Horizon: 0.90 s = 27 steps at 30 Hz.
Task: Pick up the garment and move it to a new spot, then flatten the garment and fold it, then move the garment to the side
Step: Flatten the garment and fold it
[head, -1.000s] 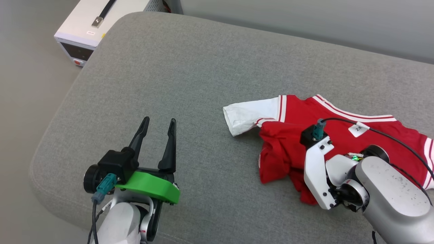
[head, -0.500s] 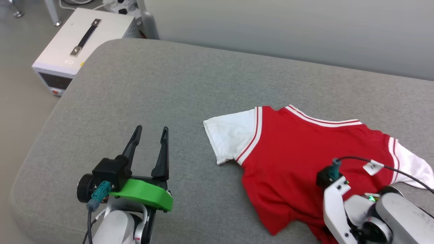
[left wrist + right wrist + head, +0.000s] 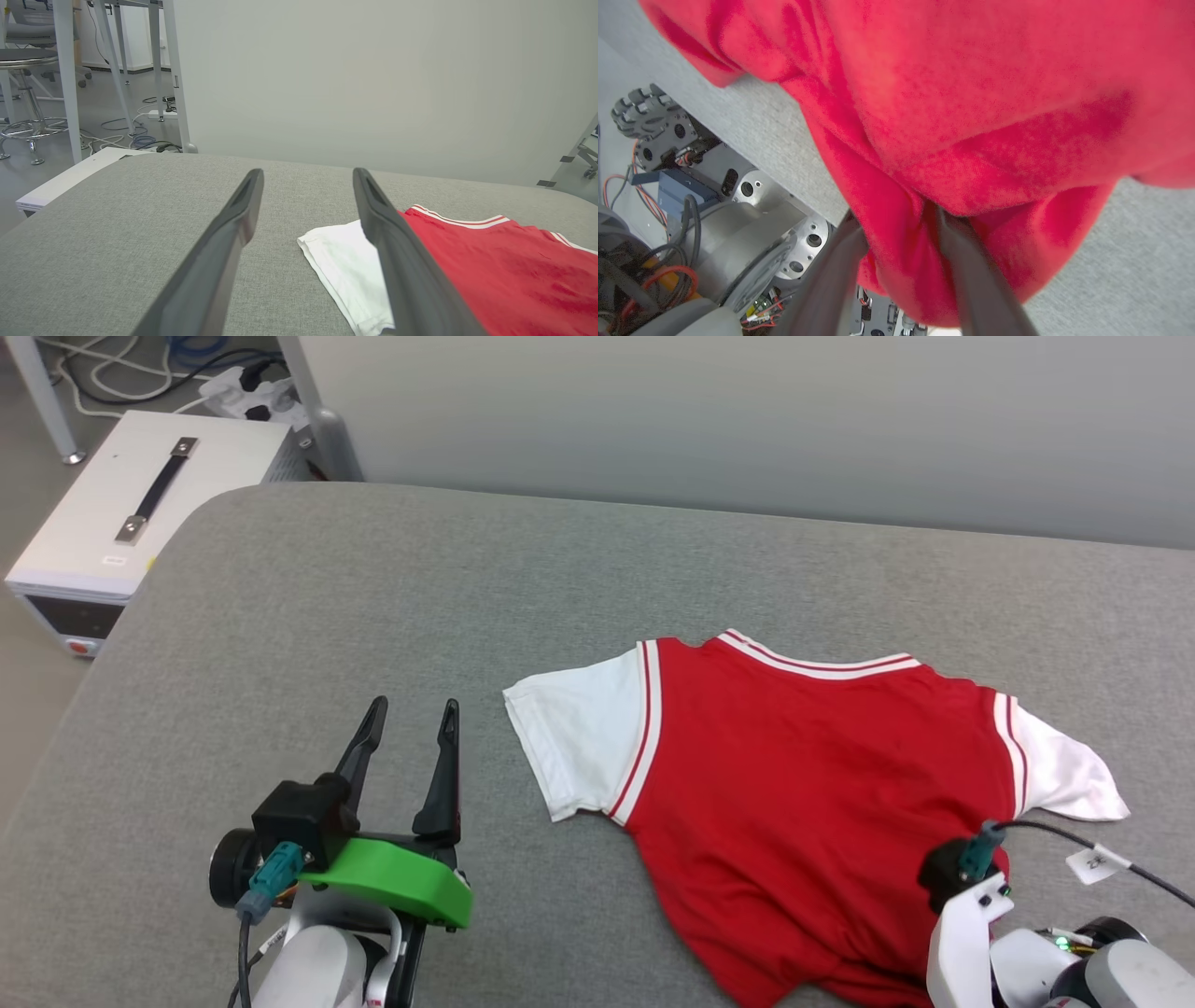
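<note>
- Grey padded top (image 3: 373,607): biggest thing here, under both arms. It runs well ahead of and to both sides of the left gripper (image 3: 414,705).
- Garment (image 3: 803,784): spread on the pad just right of the left gripper, w/ the near white sleeve (image 3: 569,747) closest to its tips. The collar points away from the robot and the sleeves lie out to each side. No lettering shows, so prob. back side up.
- The hem end is bunched at the right gripper (image 3: 899,224), at the pad's near edge.
- Progress (judgement): the pick-up and move look about done and flattening is partway. The body is mostly smooth, but the hem is rumpled and not laid out. Fold and move-aside not started.
- White box w/ handle (image 3: 103,523): on the floor, well ahead-left of the left gripper and off the pad. Not in the way.
- Left gripper: jaws fully open, nothing in them, hovering over bare pad.
- Right gripper: jaws part open and still opening around a fold of red hem cloth, w/ fabric draped ahead of and over both fingers.
- Robot base wheel (image 3: 633,109): in the right wrist view, below the pad edge, off to the side of the fingers.
- Tagged cable (image 3: 1090,863): off the right wrist, trailing just beside the far sleeve. Could snag cloth when folding.
- Floor cables (image 3: 187,359): far ahead-left of the left gripper, no obstacle.
</note>
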Motion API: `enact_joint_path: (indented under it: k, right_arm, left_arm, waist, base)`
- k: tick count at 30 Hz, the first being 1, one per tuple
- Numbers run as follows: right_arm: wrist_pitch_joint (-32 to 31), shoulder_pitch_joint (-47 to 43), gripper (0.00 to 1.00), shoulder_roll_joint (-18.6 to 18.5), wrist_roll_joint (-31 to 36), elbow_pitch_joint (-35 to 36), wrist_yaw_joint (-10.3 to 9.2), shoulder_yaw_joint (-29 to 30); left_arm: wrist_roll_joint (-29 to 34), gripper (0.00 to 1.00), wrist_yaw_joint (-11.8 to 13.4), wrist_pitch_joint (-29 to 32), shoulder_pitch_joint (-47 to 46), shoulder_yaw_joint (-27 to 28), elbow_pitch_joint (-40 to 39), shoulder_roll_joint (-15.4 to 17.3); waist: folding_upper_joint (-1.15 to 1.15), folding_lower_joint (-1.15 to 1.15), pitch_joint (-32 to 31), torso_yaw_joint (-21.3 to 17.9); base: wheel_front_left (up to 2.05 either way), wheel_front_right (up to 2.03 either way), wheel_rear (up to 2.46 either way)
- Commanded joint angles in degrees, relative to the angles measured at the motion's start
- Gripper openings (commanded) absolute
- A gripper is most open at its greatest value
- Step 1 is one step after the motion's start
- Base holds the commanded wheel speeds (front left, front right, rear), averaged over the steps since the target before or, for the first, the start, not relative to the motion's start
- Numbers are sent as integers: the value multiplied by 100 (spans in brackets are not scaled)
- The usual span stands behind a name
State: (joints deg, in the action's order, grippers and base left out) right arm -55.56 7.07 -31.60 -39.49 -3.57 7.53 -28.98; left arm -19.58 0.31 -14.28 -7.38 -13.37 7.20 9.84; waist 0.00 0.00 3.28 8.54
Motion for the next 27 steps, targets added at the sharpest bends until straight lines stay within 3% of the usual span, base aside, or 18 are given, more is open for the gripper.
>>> enact_joint_path:
  k: [1,7,13,20,27]
  right_arm:
    - [165,-73,100,102,-21,86,-4,144]
    - [1169,-39,100,378,-71,703,-4,966]
    - [2917,46,100,679,499,1203,-4,1922]
    - [4791,-106,100,1142,1277,1286,-4,2585]
    - [5806,-243,100,1751,1727,1336,-4,3083]
  left_arm:
    - [-16,100,16,21,14,-6,17,47]
    - [-58,100,49,38,20,27,-63,90]
    - [-202,100,64,112,69,57,-172,66]
    - [-353,100,87,278,104,80,-222,66]
    - [-354,100,222,493,69,91,-211,111]
  waist:
    - [0,0,-12,-109]
    - [0,0,-82,-349]
    - [0,0,-87,-552]
    - [0,0,20,-697]
    - [0,0,212,-796]
  base:
    - [0,0,0]
    - [0,0,0]
    - [0,0,0]
    - [0,0,0]
    - [0,0,0]
